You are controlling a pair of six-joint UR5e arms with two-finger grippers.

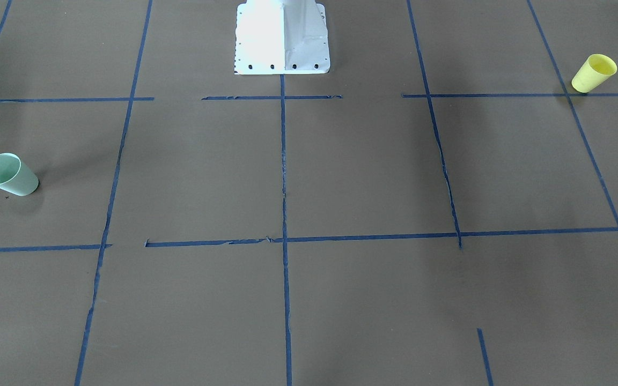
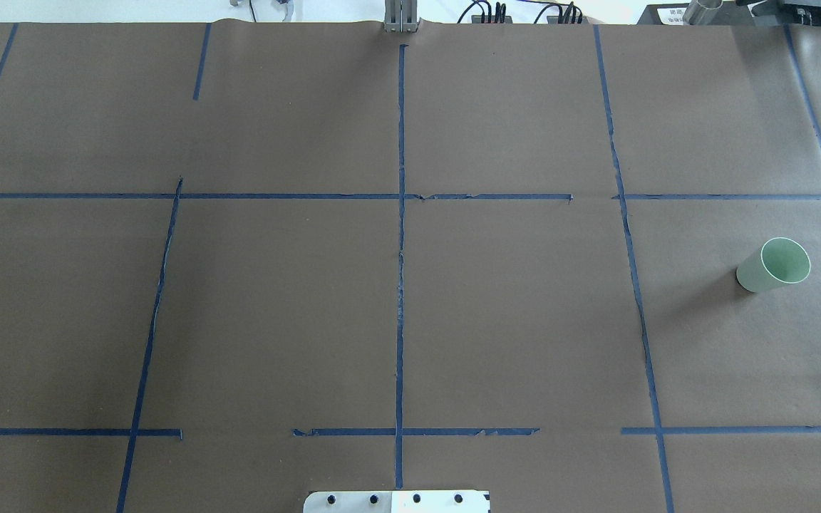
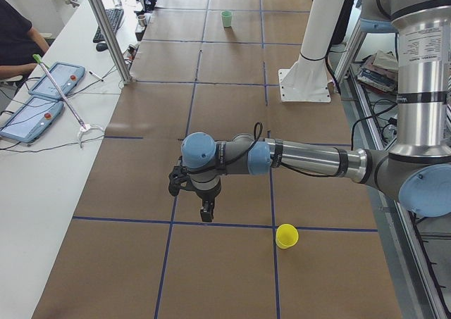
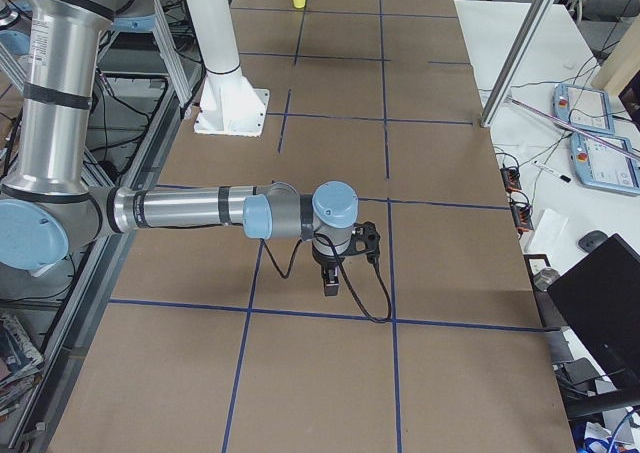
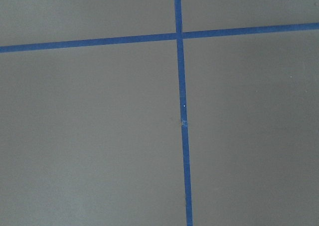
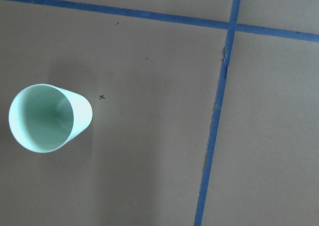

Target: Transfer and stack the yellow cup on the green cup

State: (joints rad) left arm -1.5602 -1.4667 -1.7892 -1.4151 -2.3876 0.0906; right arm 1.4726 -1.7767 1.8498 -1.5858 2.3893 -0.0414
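The yellow cup [image 1: 593,73] stands upright on the brown table, at the end on my left. In the exterior left view the yellow cup [image 3: 286,236] is a little to the right of my left gripper [image 3: 205,215], which hangs above a blue tape line. The green cup [image 1: 9,174] stands upright at the opposite end [image 2: 774,265]. The right wrist view looks straight down on the green cup [image 6: 49,117]. My right gripper [image 4: 332,285] shows only in the exterior right view. I cannot tell whether either gripper is open or shut.
The white robot base [image 1: 282,37] stands at the middle of the table's robot side. Blue tape lines [image 2: 400,249] divide the brown surface into a grid. A side desk with tablets [image 3: 42,94] and a metal post [image 3: 106,30] borders the far side.
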